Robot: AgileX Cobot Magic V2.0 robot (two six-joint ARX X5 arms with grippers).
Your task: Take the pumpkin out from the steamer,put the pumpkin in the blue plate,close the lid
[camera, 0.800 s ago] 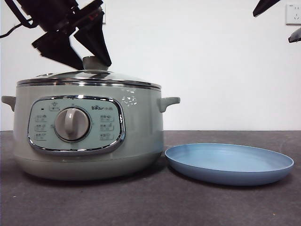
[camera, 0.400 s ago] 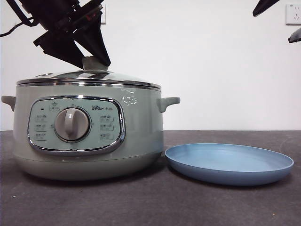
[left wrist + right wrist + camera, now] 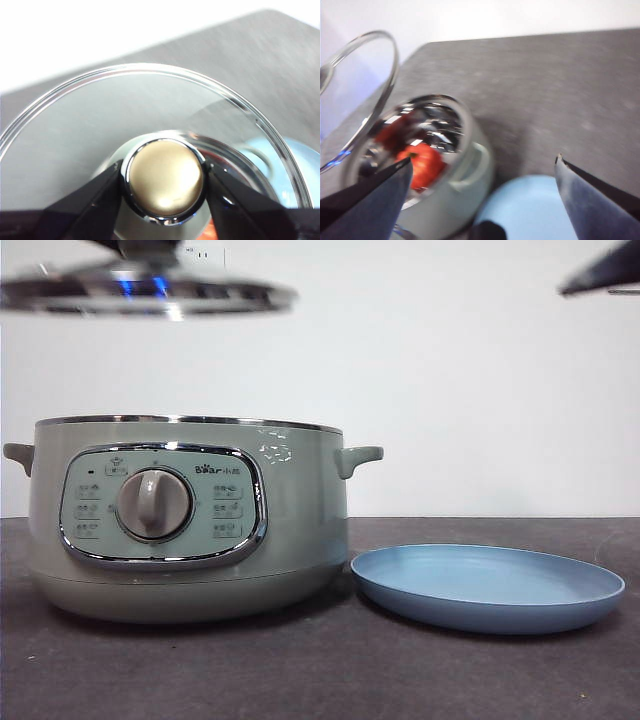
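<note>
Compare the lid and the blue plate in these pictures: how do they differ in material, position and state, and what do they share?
The lid is clear glass with a chrome rim; the blue plate is opaque light blue. The lid hangs in the air above the steamer, while the plate rests on the table beside it. The left claw is shut on the lid's knob; nothing holds the plate. Both are round, shallow and wide.

Plain white wall (image 3: 460, 390) across the upper half of the front view, evenly lit, no window or furniture in sight. Below it, a dark grey, finely speckled matte counter (image 3: 330, 670) filling the lower part of the frame, meeting the wall in a straight horizontal line at mid-height. Soft shadows on the counter. Same grey surface (image 3: 555, 85) and white wall in both wrist views.
</note>
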